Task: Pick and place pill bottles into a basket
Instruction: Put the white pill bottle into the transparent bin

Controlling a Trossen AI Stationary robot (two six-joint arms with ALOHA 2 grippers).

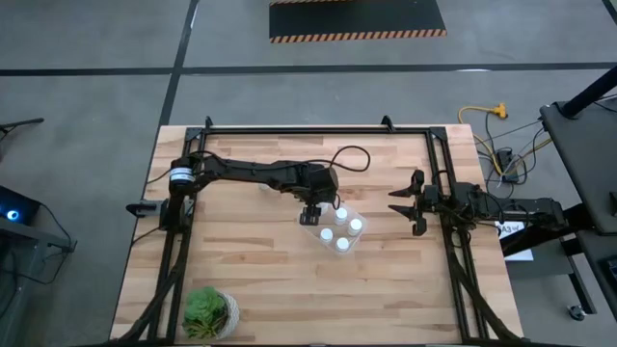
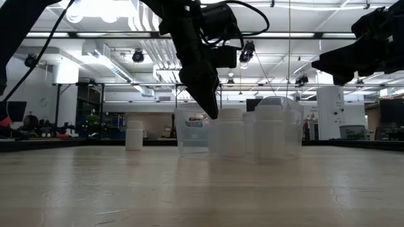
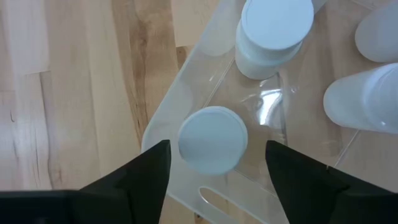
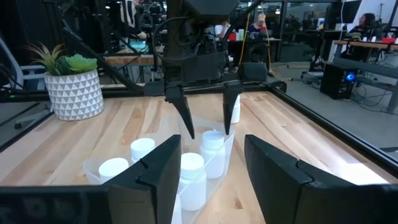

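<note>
The left gripper [image 1: 312,214] is hanging over the end of the basket [image 1: 310,234] nearest the left arm, near the middle of the table [image 1: 251,280], with its two dark fingers [image 4: 185,118] spread wide and pointing down. It is holding nothing: in the left wrist view a bottle [image 3: 212,139] is standing upright inside the clear tub directly beneath the gap, with free space showing between its round cap and each finger [image 3: 146,171], so the fingers are straddling it without touching. The right wrist view is showing the same thing from across the table, the fingertips hanging on either side of that bottle [image 4: 211,142] at about the level of the tub's rim. Four more bottles [image 1: 341,230] are standing capped and upright in the basket beside it. Another bottle [image 2: 133,135] is standing alone on the wood, outside the tub and well apart from it, toward the far side of the table; I cannot tell whether any further bottle is out there. The right gripper [image 1: 399,204] is waiting by the right edge of the table, well clear of the basket, its fingers also parted and empty. A potted plant [image 1: 210,312] is sitting at the near left corner.
</note>
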